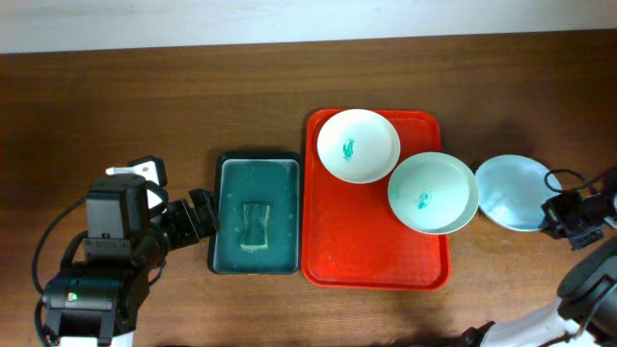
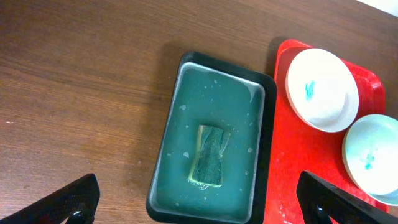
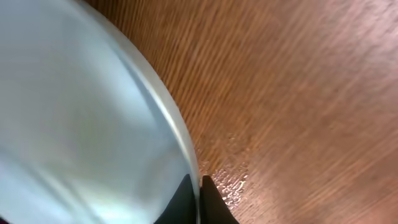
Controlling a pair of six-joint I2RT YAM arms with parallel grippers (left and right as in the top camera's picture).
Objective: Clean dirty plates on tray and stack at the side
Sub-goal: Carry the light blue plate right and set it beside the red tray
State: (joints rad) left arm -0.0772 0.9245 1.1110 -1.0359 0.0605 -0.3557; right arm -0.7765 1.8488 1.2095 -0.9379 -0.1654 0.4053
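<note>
So, plates: white plate [image 1: 359, 145] & green plate [image 1: 433, 192] smeared, on red tray [image 1: 371, 241]; blue plate [image 1: 511, 188] on table [image 1: 145, 87] beside.
R gripper [image 3: 199, 196]: we pinch blue plate's rim.
L gripper [image 1: 204, 217]: spread, by sponge tray [image 1: 258, 156].
Handling: we judge plates stiff, light, slick, breakable; hold at rim.

Left end effector [image 1: 201, 218] spread, right [image 1: 549, 214] pinched.

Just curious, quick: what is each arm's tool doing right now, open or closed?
Left tool: open, holding nothing.
Right tool: closed on the rim of the pale blue plate.
</note>
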